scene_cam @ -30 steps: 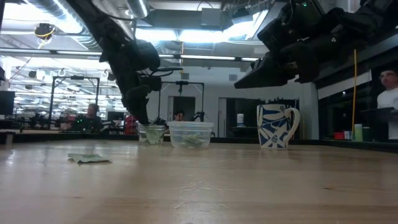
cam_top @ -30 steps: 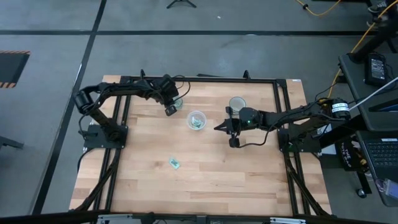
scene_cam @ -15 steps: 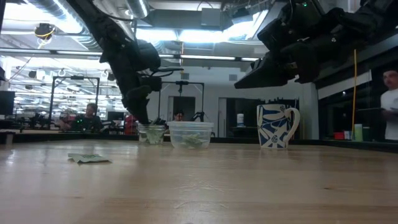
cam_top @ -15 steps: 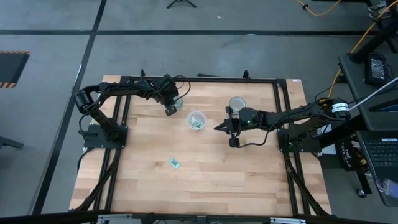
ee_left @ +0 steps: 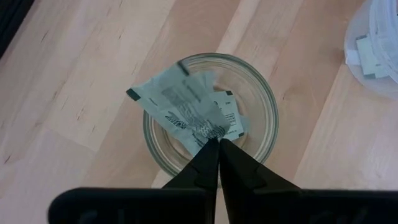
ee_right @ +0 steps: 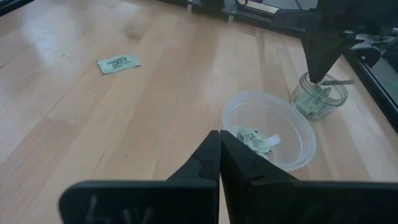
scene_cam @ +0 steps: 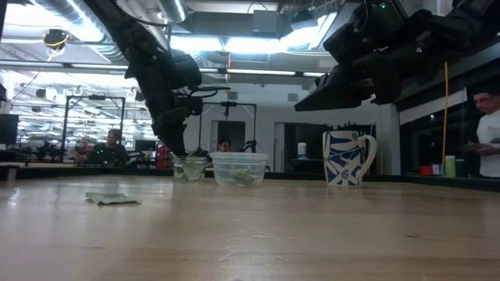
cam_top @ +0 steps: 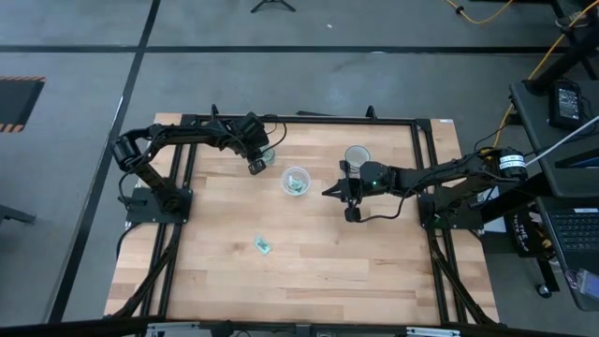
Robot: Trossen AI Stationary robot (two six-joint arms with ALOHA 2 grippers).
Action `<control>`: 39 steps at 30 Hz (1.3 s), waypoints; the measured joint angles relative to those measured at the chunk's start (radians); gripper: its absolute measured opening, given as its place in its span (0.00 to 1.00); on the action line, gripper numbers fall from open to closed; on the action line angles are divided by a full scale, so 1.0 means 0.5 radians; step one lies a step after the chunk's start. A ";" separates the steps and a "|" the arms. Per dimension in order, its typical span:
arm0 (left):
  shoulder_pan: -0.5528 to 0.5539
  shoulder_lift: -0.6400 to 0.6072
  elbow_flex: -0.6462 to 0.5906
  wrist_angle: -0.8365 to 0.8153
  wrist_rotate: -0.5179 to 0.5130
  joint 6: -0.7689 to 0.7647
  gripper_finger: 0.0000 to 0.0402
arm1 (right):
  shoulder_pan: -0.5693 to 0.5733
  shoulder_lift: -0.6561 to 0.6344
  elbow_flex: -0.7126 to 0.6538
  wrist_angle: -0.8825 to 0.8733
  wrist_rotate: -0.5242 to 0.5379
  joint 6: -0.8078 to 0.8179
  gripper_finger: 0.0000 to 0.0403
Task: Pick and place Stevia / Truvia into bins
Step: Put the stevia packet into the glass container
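My left gripper [ee_left: 217, 144] points down over the little clear cup [ee_left: 261, 106] near the table's far edge and is shut on a pale green sachet [ee_left: 180, 106]. More sachets lie in that cup [cam_top: 268, 157]. The wider whitish cup [cam_top: 296, 181] stands to its right with sachets inside [ee_right: 256, 138]. One loose sachet [cam_top: 264, 246] lies flat on the table nearer the front. My right gripper [cam_top: 328, 192] hovers shut right of the wide cup, holding nothing. My left gripper pinches the sachet by one end [ee_left: 208, 134] between its two fingertips, coming from above and pointing down. The sachet lies tilted across the clear cup's mouth, and its free corner [ee_left: 134, 94] reaches out past the rim.
A blue-and-white mug [scene_cam: 348, 158] stands near the far edge, right of the cups and behind my right arm. A black frame [cam_top: 299, 120] runs around the table. Bare wood lies toward the near edge around the loose sachet [scene_cam: 112, 199]. People show in the room beyond.
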 joint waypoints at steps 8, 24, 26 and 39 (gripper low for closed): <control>0.000 -0.001 0.000 0.000 -0.032 -0.013 0.16 | 0.000 0.000 0.000 0.000 0.000 0.000 0.01; 0.000 -0.251 0.000 -0.024 -0.034 0.000 0.20 | 0.001 0.000 0.000 -0.005 0.001 0.000 0.01; 0.000 -0.278 0.000 -0.010 -0.034 0.000 0.20 | 0.001 0.000 0.000 -0.005 0.001 0.000 0.01; -0.001 -0.164 0.000 0.152 -0.141 0.004 0.15 | 0.001 0.000 0.000 -0.002 0.000 0.005 0.01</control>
